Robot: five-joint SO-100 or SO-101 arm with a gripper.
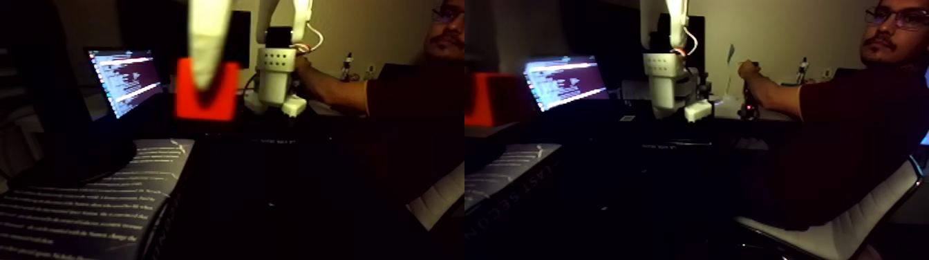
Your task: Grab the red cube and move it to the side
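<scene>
- In the left half of the fixed view, the red cube [204, 93] hangs in the air, well above the dark desk [276, 193] and clear of it.
- One white finger of the tool [205, 81] comes down from 12 o'clock and lies across the cube's front face, with its tip ending near the middle of the face. The cube sits directly at the tool, not off to any side.
- Tool state: closed on the red cube, judged from the cube being held off the desk. The second finger is hidden behind the cube.
- In the right half of the fixed view, only a slice of the cube shows at the far left edge.
- Surroundings, measured from the cube in the left half: a lit laptop [124, 79] at 9 o'clock, a closed book [90, 207] at 7 o'clock, the arm's white base [275, 76] at 3 o'clock.
- A person's hand [304, 69] reaches in just beyond the base.
- Judgement: the grab is done. The remaining move is sideways travel, then lowering and release. The dark stretch at 5 o'clock looks least obstructed.
</scene>
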